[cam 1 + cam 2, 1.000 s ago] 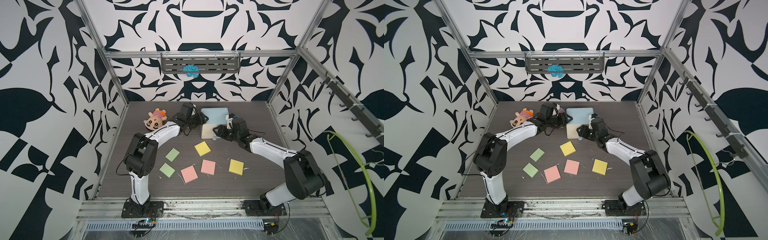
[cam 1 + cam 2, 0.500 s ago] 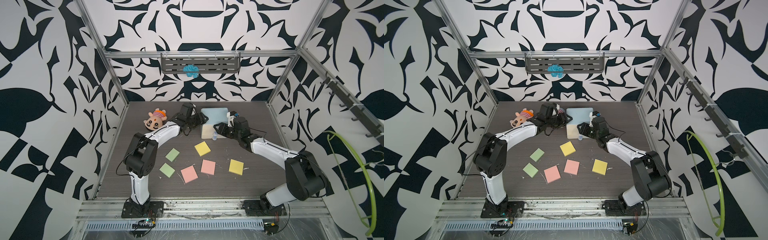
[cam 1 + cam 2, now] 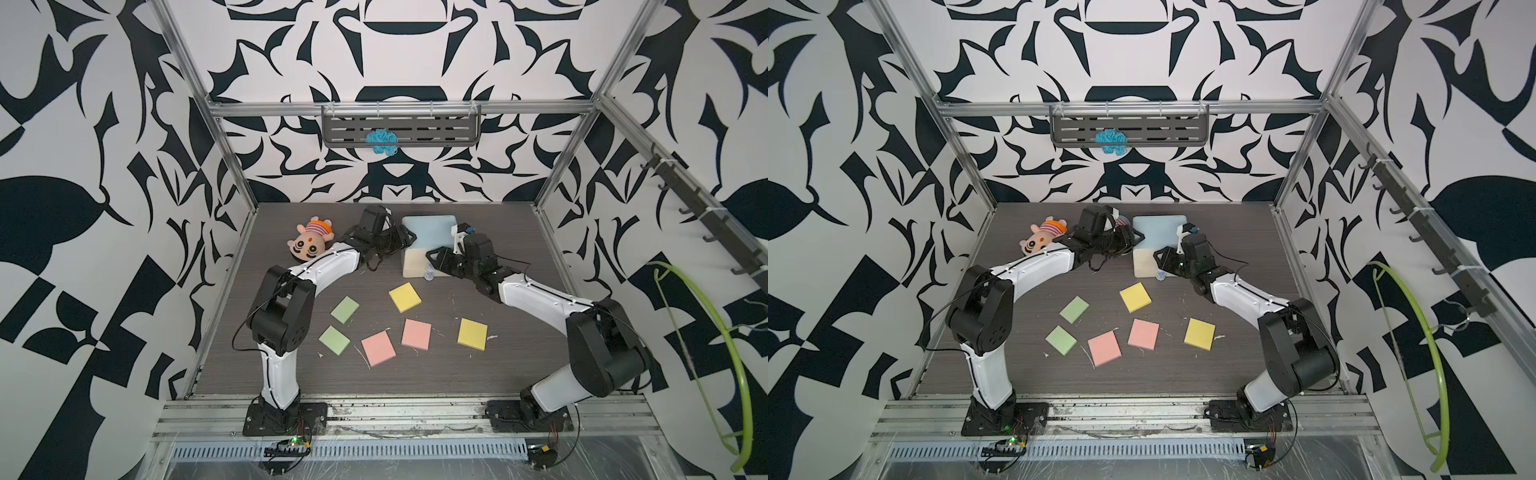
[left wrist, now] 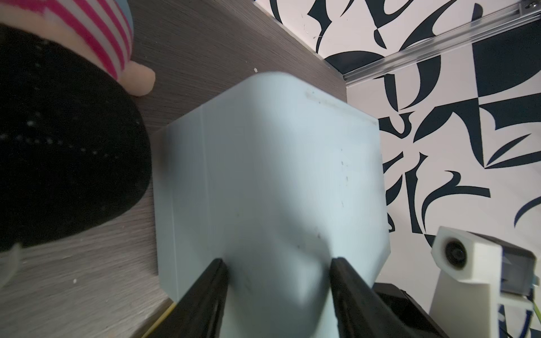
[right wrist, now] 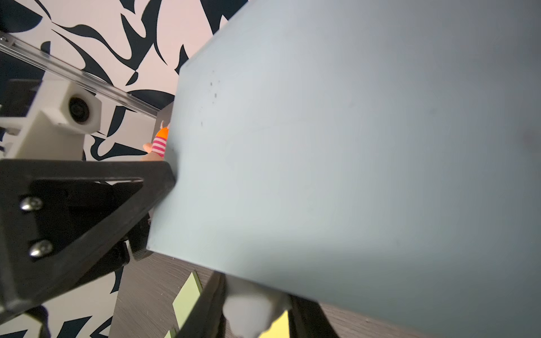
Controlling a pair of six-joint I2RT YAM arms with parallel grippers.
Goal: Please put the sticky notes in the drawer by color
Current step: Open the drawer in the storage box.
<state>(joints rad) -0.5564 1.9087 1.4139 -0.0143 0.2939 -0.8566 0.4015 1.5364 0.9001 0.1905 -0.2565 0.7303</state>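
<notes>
The drawer (image 3: 430,230) is a small pale blue cabinet with a cream front (image 3: 413,264), standing at the back of the table; its trays look pushed in. My left gripper (image 3: 409,241) (image 4: 278,269) is shut on its left top corner. At the front, my right gripper (image 3: 434,259) (image 5: 254,316) is shut on a translucent knob (image 5: 248,307). A lower knob (image 3: 429,274) hangs free. The sticky notes lie in front: green (image 3: 345,309) (image 3: 334,340), pink (image 3: 378,348) (image 3: 416,333), yellow (image 3: 404,297) (image 3: 472,334).
A plush doll (image 3: 311,243) lies behind my left forearm, close to the cabinet's left. On the back wall hangs a grey shelf (image 3: 436,129) holding a blue tuft (image 3: 382,141). A green hoop (image 3: 744,374) and a hook rail (image 3: 702,208) line the right wall.
My right gripper's jaws have narrowed around the knob at the cabinet's front. The left gripper tightened slightly on the corner. Cabinet and notes have not moved.
</notes>
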